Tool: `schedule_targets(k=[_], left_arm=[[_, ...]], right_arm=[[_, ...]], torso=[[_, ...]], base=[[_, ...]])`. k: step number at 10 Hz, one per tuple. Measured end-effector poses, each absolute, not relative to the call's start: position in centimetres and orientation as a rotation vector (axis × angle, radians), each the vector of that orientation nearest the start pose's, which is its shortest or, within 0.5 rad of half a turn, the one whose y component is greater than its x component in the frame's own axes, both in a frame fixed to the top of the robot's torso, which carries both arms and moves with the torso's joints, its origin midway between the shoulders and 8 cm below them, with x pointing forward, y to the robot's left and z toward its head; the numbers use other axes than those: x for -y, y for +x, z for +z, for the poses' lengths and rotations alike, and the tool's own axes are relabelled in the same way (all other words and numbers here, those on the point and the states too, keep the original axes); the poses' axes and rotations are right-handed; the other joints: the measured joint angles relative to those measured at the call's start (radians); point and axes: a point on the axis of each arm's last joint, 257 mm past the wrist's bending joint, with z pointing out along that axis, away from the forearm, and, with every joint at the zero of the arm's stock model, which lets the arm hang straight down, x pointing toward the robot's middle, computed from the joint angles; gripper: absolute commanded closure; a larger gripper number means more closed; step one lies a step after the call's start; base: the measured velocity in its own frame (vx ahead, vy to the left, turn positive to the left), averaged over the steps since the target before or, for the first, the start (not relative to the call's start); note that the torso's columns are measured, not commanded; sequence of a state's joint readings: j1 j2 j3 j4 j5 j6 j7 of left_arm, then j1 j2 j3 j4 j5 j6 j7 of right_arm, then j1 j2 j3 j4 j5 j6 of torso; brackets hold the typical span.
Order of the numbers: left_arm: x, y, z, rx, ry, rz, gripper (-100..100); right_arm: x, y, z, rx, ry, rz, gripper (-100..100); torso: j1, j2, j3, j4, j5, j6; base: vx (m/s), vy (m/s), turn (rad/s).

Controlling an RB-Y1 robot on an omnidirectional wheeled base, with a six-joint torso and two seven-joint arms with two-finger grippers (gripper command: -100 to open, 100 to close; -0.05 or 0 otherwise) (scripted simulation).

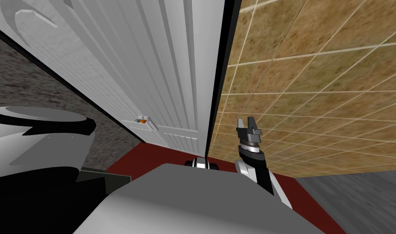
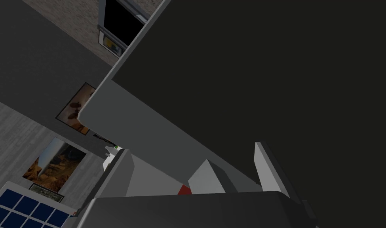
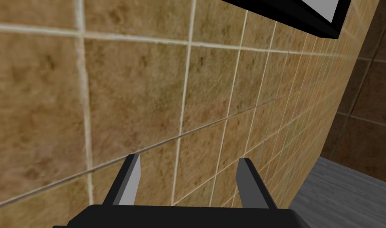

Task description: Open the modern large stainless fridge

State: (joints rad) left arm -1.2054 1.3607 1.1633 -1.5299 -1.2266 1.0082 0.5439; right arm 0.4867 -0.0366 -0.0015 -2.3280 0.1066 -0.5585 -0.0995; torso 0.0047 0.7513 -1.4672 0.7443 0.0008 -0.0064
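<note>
The room door [image 1: 152, 73] is a tall white ribbed panel with a dark side edge [image 1: 218, 81], standing close in front of me. A small orange handle [image 1: 142, 120] sits low on it. In the left wrist view my left gripper [image 2: 192, 147] is open, and a grey slab edge [image 2: 148, 130] with a dark flat face [image 2: 287, 79] runs between its fingers [image 2: 267, 168]. Part of my base [image 1: 199, 163] shows under the door's edge. My right gripper [image 1: 246, 122] [image 3: 189, 158] is open and holds nothing, close to the tan tiled wall [image 3: 128, 99].
The tan tiled wall [image 1: 314, 81] rises right of the door. A dark speckled wall [image 1: 30, 73] lies to its left. Red floor [image 1: 132, 160] meets grey floor [image 1: 355, 195] at the right. Framed pictures [image 2: 55, 164] hang beyond the left gripper.
</note>
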Motion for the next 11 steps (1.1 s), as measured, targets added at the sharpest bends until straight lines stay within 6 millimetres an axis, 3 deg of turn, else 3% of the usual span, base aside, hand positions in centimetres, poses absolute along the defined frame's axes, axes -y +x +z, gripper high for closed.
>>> schedule_targets(k=[5,6,11], left_arm=[[-73.3,-21.0,35.0,1.166,-1.133,-0.053,-100],[-73.3,-21.0,35.0,1.167,-1.134,-0.052,0],[-73.3,-21.0,35.0,1.167,-1.134,-0.053,0]], right_arm=[[25.5,32.6,5.8,-0.605,0.504,1.361,0],[25.5,32.6,5.8,-0.605,0.504,1.361,0],[25.5,32.6,5.8,-0.605,0.504,1.361,0]], torso=[[-0.005,-0.016,-0.011,-0.007,-0.001,0.007],[-0.006,-0.015,-0.010,-0.007,-0.001,0.007],[-0.005,-0.013,-0.009,-0.006,-0.001,0.006]], base=[[-0.007,0.029,-0.049],[0.000,0.000,0.000],[0.000,0.000,0.000]])
